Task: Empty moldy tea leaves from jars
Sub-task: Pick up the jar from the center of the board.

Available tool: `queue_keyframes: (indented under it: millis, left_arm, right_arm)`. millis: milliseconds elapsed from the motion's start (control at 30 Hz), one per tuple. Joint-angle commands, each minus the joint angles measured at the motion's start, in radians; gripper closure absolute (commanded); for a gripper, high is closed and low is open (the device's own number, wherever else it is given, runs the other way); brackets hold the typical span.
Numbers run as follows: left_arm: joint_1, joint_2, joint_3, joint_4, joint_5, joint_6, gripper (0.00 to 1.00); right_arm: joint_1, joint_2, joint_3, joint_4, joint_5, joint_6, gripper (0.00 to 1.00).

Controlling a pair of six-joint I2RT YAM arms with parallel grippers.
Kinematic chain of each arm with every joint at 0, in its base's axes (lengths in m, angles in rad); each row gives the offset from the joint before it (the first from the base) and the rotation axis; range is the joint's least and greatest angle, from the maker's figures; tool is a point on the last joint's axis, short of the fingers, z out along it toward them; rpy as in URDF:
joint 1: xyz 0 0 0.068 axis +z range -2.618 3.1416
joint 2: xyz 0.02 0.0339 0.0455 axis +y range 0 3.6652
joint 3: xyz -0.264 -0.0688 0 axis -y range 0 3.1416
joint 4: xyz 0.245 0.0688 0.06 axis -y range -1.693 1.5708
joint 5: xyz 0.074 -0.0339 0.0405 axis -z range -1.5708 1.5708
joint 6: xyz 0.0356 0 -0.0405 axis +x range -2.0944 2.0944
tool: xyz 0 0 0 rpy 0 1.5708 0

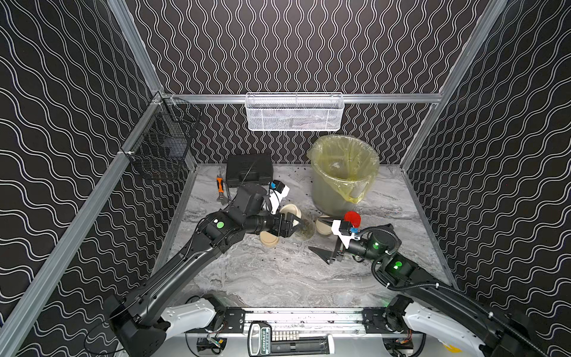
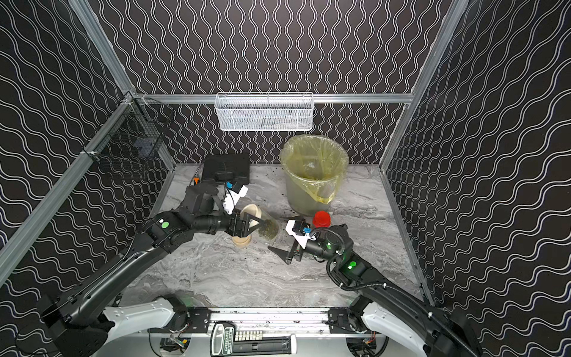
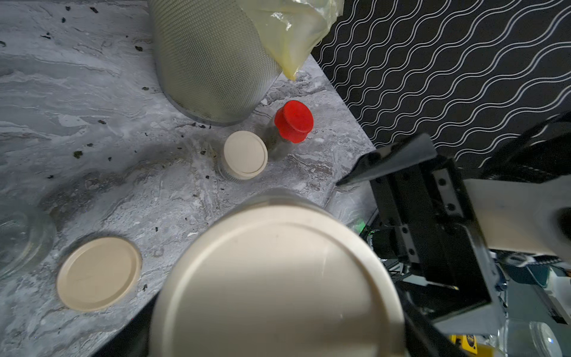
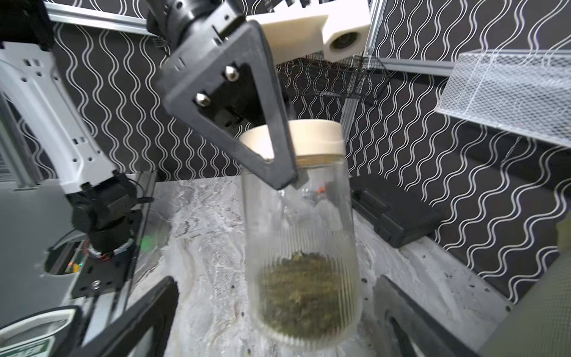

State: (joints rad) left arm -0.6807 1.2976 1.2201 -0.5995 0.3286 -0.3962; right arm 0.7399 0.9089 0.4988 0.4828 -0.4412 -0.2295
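Observation:
My left gripper (image 1: pixel 291 227) is shut on a clear glass jar (image 1: pixel 301 227) just under its cream lid (image 1: pixel 290 212), and holds it tilted above the table. Tea leaves (image 4: pixel 304 287) lie in its ribbed bottom. That lid (image 3: pixel 278 278) fills the left wrist view and hides the jaws. My right gripper (image 1: pixel 323 237) stands open facing the jar's base (image 4: pixel 302 321), not touching it. Behind it stand a small cream-lidded jar (image 3: pixel 245 154) and a red-lidded jar (image 1: pixel 352 218). A loose cream lid (image 1: pixel 269 239) lies on the table under my left arm.
The bucket (image 1: pixel 327 197) lined with a yellow bag stands at the back right. A black case (image 1: pixel 248 170) and an orange-handled tool (image 1: pixel 220 184) lie at the back left. Dark tea specks dot the marble table (image 1: pixel 278 278). Clear glass (image 3: pixel 21 238) shows near the loose lid.

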Motion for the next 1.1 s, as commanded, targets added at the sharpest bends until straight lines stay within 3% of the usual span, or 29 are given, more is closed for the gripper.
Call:
queue_keyframes:
  millis: [0, 267, 667, 933, 1067]
  left_arm:
    - [0.004, -0.013, -0.005, 0.098, 0.047, -0.029, 0.76]
    - [0.006, -0.013, -0.018, 0.158, 0.091, -0.067, 0.78]
    - [0.005, -0.001, -0.026, 0.211, 0.15, -0.1, 0.78]
    - [0.006, 0.006, -0.027, 0.233, 0.18, -0.116, 0.78]
    - [0.005, 0.003, -0.028, 0.23, 0.181, -0.11, 0.74]
  right_arm:
    - [0.008, 0.044, 0.006, 0.161, 0.023, -0.055, 0.01]
    - [0.015, 0.168, 0.006, 0.281, -0.028, -0.006, 0.01]
    - [0.015, 0.222, 0.02, 0.341, -0.056, 0.003, 0.02]
    - [0.015, 0.239, 0.022, 0.377, -0.032, 0.019, 0.12]
    - [0.015, 0.235, 0.021, 0.388, -0.035, 0.025, 0.26]
